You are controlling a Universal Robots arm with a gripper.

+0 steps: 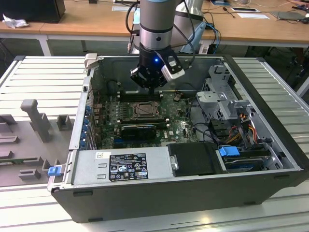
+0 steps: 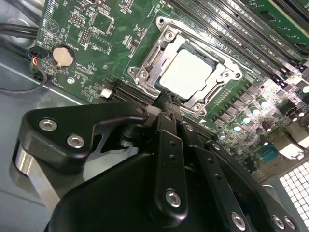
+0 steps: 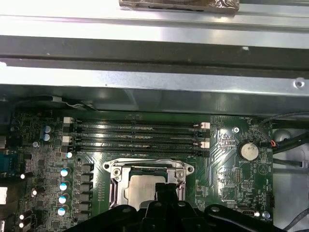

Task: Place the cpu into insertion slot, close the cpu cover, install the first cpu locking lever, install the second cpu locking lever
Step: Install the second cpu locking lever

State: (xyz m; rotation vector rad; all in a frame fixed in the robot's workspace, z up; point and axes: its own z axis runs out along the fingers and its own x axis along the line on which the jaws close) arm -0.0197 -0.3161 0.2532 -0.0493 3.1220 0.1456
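The cpu (image 2: 187,72) lies flat in the insertion slot (image 1: 144,111), grey metal face up; it also shows in the first wrist view (image 3: 140,191). The silver cpu cover (image 2: 145,72) lies down around it, its frame (image 3: 116,173) bordering the chip on all sides. My gripper (image 2: 166,99) is shut with nothing between its fingers. Its tips are at the socket's edge, right beside the cover, and cover part of the chip in the first wrist view (image 3: 166,187). From outside, the gripper (image 1: 153,89) hangs just over the socket. I cannot tell how the locking levers stand.
Long black memory slots (image 3: 137,135) run beside the socket. A round coin battery (image 3: 248,151) sits on the green board. A black graphics card (image 1: 139,129), the power supply (image 1: 120,166), drive cages (image 1: 227,99) and cables fill the open case. The case wall (image 3: 154,82) is close by.
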